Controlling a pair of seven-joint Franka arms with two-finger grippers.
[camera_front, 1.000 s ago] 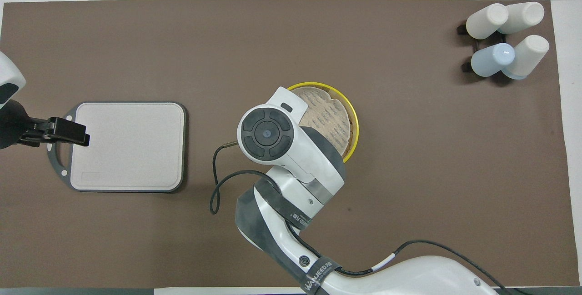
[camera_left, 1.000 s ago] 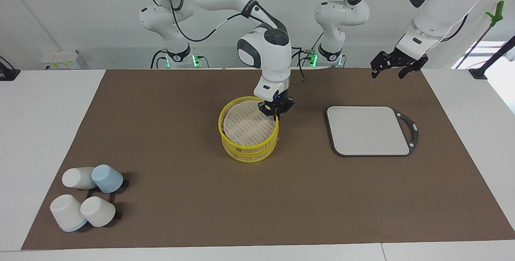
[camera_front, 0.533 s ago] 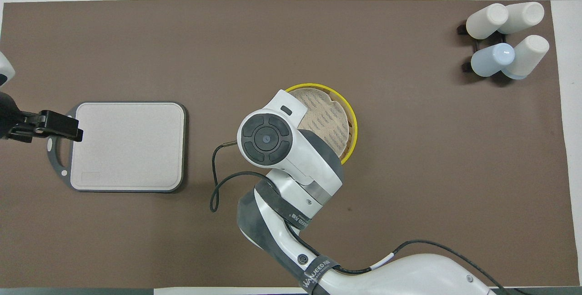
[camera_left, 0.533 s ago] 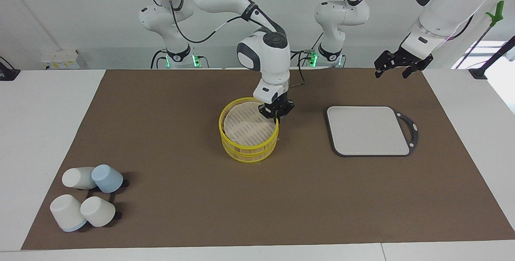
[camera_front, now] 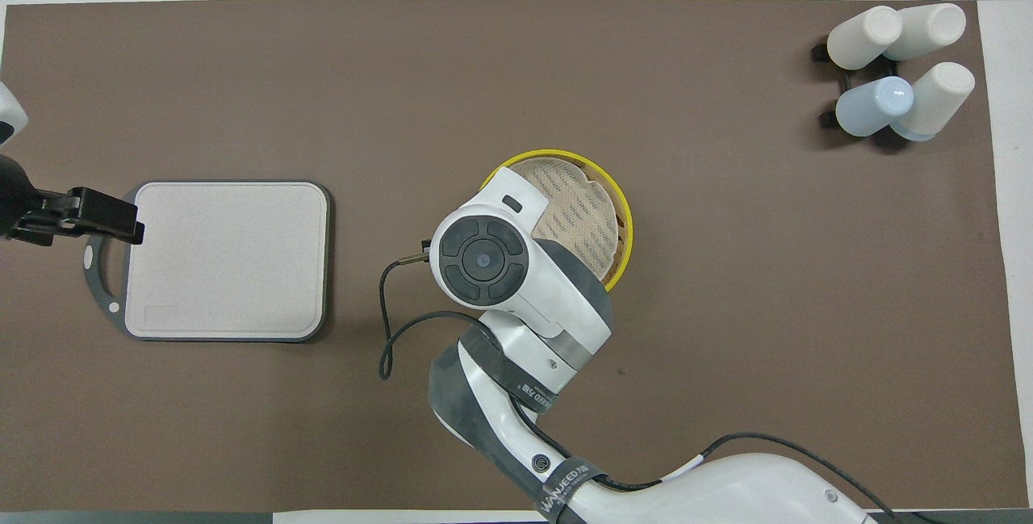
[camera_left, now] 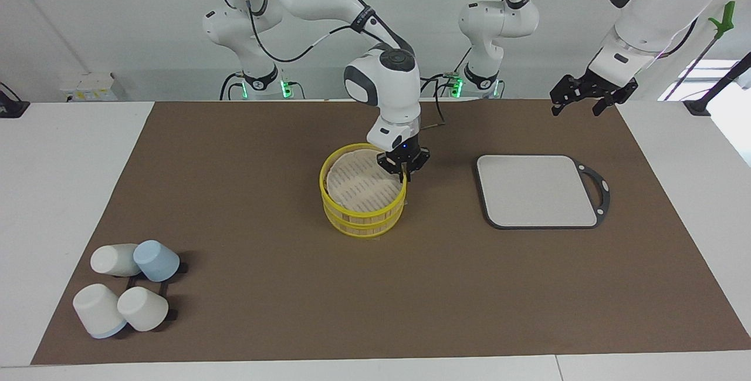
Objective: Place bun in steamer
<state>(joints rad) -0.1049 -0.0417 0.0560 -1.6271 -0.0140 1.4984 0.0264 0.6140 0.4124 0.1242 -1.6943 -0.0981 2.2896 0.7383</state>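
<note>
The steamer [camera_left: 361, 187] stands mid-table with its yellow rims and pale slatted top [camera_front: 583, 199] showing. My right gripper [camera_left: 403, 175] is at the steamer's upper rim, on the side toward the left arm's end, starting to open at that rim. In the overhead view the right wrist covers it and part of the steamer. My left gripper [camera_left: 576, 106] is open and empty. It hangs raised over the handle end of the grey board [camera_left: 537, 190] and also shows in the overhead view [camera_front: 109, 217]. The bun is not in view.
The grey rectangular board [camera_front: 226, 257], with a dark handle ring, lies toward the left arm's end. Several white and blue cups [camera_left: 126, 290] lie on a black rack at the right arm's end, farthest from the robots, and also show in the overhead view [camera_front: 896, 72].
The steamer's top, tilted a second ago, now sits level on the lower tier. My right wrist has shifted slightly. My left gripper has barely moved.
</note>
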